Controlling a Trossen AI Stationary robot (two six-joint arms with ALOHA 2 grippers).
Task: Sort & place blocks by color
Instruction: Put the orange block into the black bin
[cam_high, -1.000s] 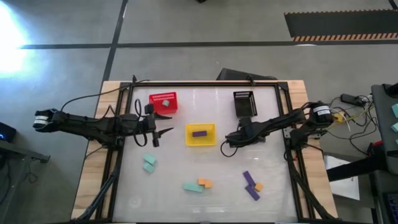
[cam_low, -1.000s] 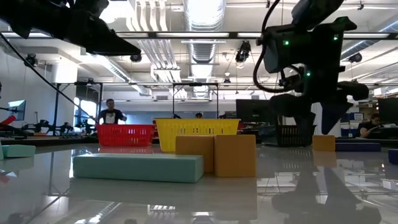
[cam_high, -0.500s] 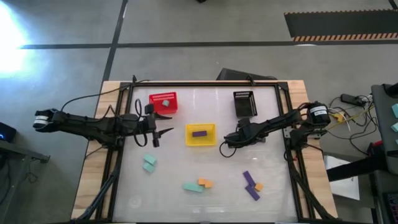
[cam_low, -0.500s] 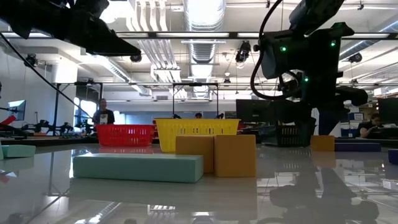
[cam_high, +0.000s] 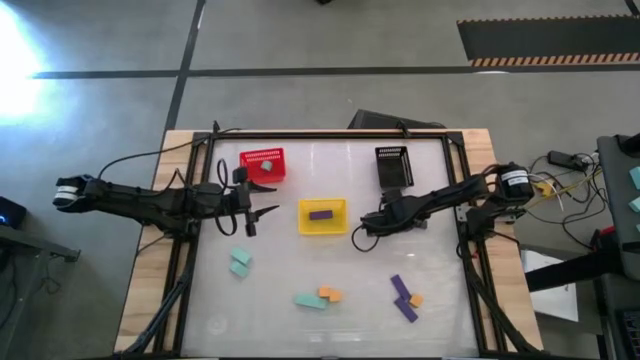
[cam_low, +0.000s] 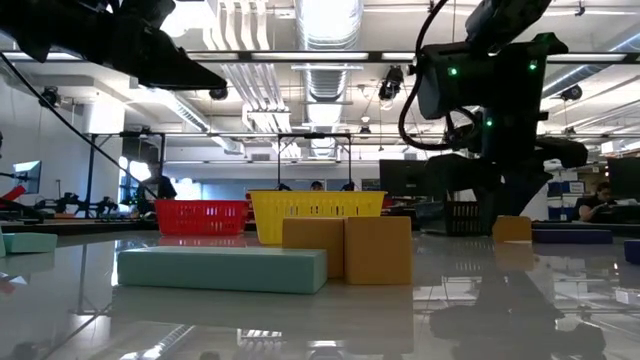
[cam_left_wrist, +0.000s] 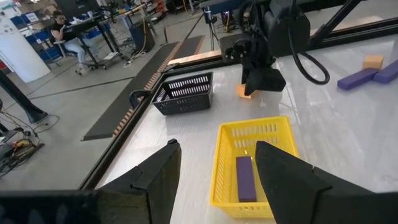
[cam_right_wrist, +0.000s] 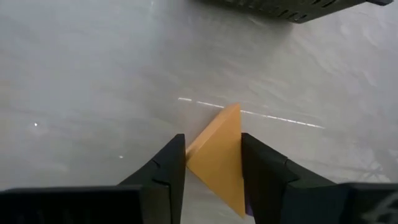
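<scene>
My right gripper is low over the table, right of the yellow basket, shut on an orange wedge block. The yellow basket holds a purple bar. My left gripper hovers open between the red basket and the yellow one, touching nothing. A teal block lies in the red basket. Teal blocks, a teal bar beside an orange block, and purple bars with an orange block lie on the near half of the table. My right gripper pinches the orange wedge between its two fingers, one on each side. The fingers slant down at it from the table's right. The wedge's pointed end sticks out beyond the fingertips, and its underside seems to rest on the table.
A black basket stands at the far side, just beyond my right arm. The black frame rail runs round the tabletop. Bare table lies between the baskets and the loose blocks near the front.
My right gripper has stayed at about the same height, and its fingers have closed in on the orange wedge. My left arm has kept still.
</scene>
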